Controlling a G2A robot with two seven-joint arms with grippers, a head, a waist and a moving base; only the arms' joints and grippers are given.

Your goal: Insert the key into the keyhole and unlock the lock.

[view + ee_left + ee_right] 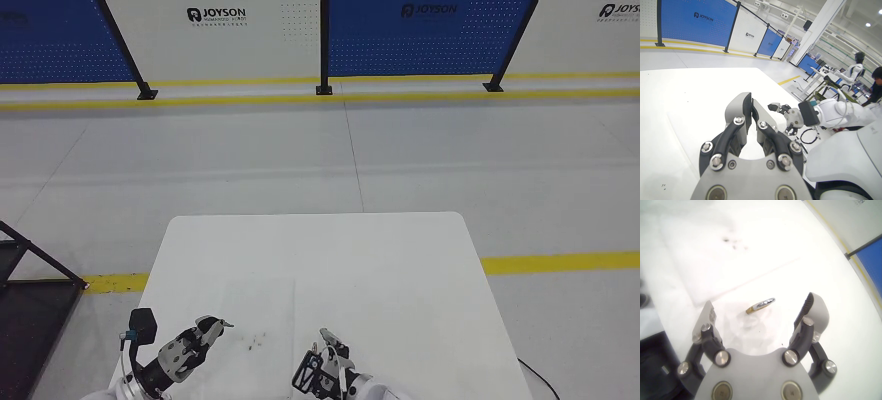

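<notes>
A small metal piece, brass at one end and shiny silver at the other, lies on the white table; I cannot tell whether it is the lock or the key. My right gripper hovers just above it, open, with one finger on each side and neither touching it. In the top view the right gripper sits near the table's front edge. My left gripper is shut, pads together, and I see a thin piece sticking out from between them. It sits to the left of the right one. The left wrist view shows the right gripper farther off.
Dark specks mark the table between the two grippers. A black frame stands on the floor by the table's left side. Blue and white barriers line the far floor.
</notes>
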